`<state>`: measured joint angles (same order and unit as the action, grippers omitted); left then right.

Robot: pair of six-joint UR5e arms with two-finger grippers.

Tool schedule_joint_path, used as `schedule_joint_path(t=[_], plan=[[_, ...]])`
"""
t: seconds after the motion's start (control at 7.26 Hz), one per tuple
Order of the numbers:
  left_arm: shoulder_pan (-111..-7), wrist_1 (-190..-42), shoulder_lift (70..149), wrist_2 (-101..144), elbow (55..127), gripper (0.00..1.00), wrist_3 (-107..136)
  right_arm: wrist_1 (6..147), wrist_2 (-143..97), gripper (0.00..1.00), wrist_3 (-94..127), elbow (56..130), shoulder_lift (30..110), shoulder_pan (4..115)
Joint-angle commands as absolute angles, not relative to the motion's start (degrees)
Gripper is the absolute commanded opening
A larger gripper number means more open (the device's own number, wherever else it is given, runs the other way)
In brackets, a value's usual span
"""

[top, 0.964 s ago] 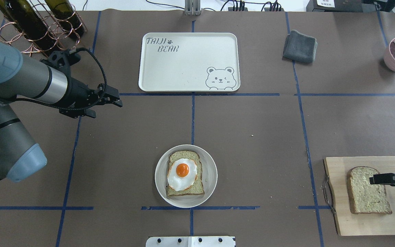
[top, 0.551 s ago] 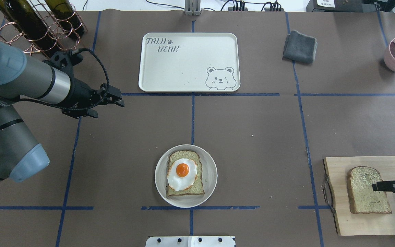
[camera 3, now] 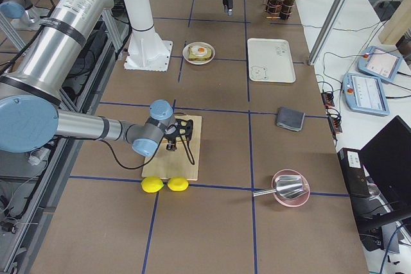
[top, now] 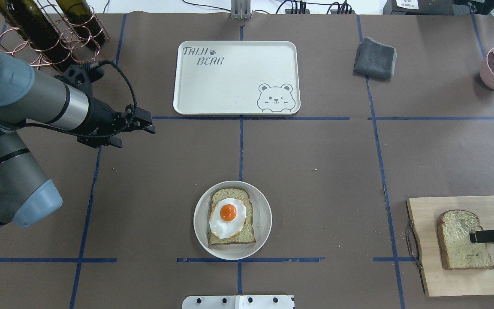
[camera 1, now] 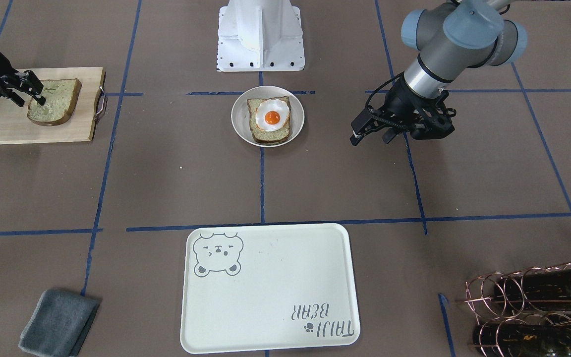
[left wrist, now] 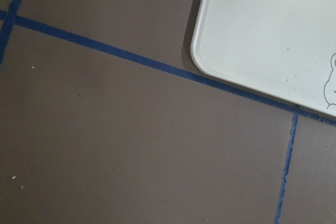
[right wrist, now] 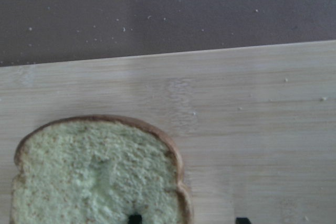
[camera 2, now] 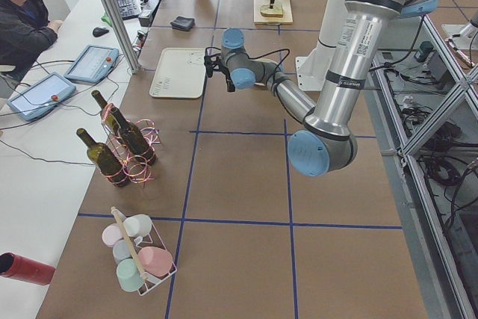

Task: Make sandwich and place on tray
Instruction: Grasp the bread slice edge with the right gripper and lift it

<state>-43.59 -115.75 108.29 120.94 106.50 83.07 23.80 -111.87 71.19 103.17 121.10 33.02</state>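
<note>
Sandwich (top: 231, 231) in two parts: one square slice of pale greenish-tan bread, topped by a white fried egg with orange yolk (top: 228, 216), lies on a small round white plate (top: 264, 227) near the robot's base; the second bread slice (top: 457, 244) lies on a light wooden cutting board (top: 457, 279) at the robot's far right. The right gripper (camera 1: 39, 92) is down at that slice, fingers spread, one tip over the bread, the other over bare board. The left gripper (top: 132, 131) hangs above the table, fingers spread, near a corner of the large cream-white rectangular tray with a bear drawing (top: 230, 86), which sits across from the plate. The table (top: 315, 163) is covered in brown paper gridded with blue tape. On it: a folded grey cloth (top: 375, 58), a copper wire rack of dark wine bottles (top: 49, 38), a pink bowl (top: 493, 71), two yellow lemons (camera 3: 166, 184) beside the board. A person in black (camera 2: 22, 20) sits at a white side desk
</note>
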Motion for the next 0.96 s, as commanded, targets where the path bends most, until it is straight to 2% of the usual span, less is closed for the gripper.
schedule_joint_path(t=[0.0,0.41,0.55,0.69,0.83], plan=[[-43.6,-115.8,108.3,120.9,106.4,1.00,83.1,23.8,-112.2,0.65,71.2,104.3,121.0,33.2],[-43.6,-115.8,108.3,120.9,106.2,1.00,83.1,24.2,-112.5,0.54,71.2,104.5,121.1,33.2],[-43.6,-115.8,108.3,120.9,106.2,1.00,83.1,24.2,-112.5,0.35,71.2,104.4,121.2,33.2],[-43.6,-115.8,108.3,120.9,106.2,1.00,83.1,24.2,-112.3,0.10,71.2,104.5,121.2,33.2],[-43.6,-115.8,108.3,120.9,106.2,1.00,83.1,24.2,-112.4,0.00,71.2,104.5,121.2,33.2]])
